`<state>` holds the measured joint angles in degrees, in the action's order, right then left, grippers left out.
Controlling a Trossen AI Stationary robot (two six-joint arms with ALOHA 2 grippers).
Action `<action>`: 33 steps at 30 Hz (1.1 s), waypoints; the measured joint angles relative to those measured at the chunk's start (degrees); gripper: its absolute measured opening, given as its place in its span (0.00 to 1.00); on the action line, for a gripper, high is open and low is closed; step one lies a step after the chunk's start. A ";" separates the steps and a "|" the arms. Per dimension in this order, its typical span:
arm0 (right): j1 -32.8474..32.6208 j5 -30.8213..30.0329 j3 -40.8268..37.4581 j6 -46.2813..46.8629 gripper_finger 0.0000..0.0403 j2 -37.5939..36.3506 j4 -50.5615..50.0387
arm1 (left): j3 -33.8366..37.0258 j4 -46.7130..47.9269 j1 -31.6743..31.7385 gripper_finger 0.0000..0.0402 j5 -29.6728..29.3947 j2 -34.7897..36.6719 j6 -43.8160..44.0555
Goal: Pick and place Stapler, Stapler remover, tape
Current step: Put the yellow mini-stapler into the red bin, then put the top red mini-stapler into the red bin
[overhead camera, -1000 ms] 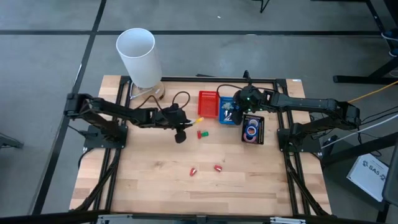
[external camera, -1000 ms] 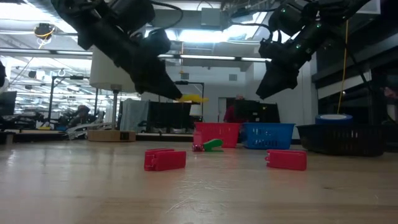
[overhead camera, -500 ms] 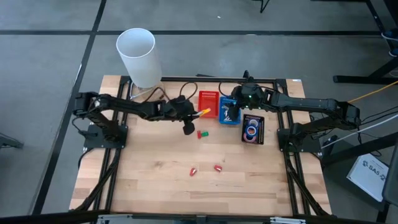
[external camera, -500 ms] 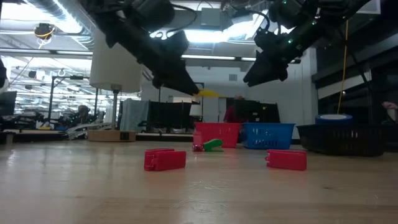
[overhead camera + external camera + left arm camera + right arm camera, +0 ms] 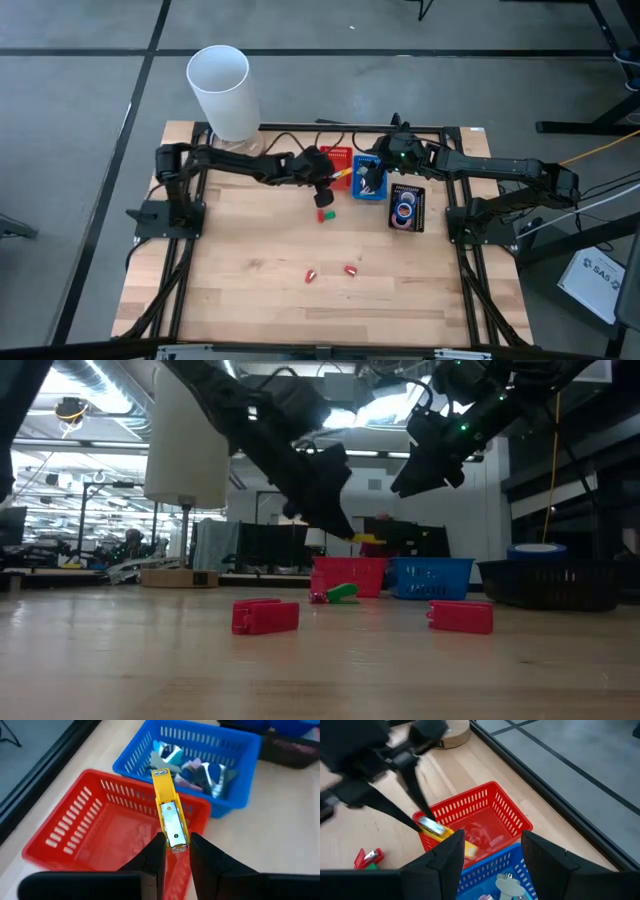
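My left gripper (image 5: 332, 180) is shut on a yellow stapler (image 5: 167, 810) in the air above the red basket (image 5: 95, 832). The stapler also shows in the high view (image 5: 344, 174) and the right wrist view (image 5: 439, 831). My right gripper (image 5: 492, 860) is open and empty above the blue basket (image 5: 368, 188), which holds several small items (image 5: 200, 770). Tape rolls (image 5: 404, 210) lie in a black tray (image 5: 408, 224) to the right of the blue basket. A green and red stapler (image 5: 323, 213) lies on the table in front of the red basket. My left gripper pinches the yellow stapler's rear end (image 5: 175, 842) between its two fingers (image 5: 155, 855). The stapler sticks out forward along the fingers, toward the blue basket, with its metal underside showing. It is lifted clear, above the red basket's near rim.
A tall white cylinder (image 5: 222, 90) stands at the table's far left corner. Two small red staplers (image 5: 311, 274) (image 5: 351, 269) lie on the bare wood in the middle of the table. Both baskets and the tray stand close together near the middle of the table's far edge.
My left gripper has carried the yellow stapler toward the table's right and far edge, from the open table to above the red basket, and has stayed shut on it. My right gripper has shifted a little to the left above the blue basket.
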<state>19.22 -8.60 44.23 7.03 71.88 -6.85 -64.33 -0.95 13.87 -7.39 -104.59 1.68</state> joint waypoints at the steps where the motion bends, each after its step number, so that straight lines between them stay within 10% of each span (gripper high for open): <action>1: 0.00 0.00 0.00 0.00 0.49 0.00 0.00 | -0.72 0.23 0.30 0.16 -0.13 -0.90 -0.01; 33: -0.02 0.23 0.00 0.06 0.49 0.00 -0.26 | -2.19 4.52 -0.08 0.38 -7.57 -2.52 0.50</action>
<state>19.20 -8.37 44.23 7.09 71.88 -7.11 -66.52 3.57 13.78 -14.96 -107.11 2.18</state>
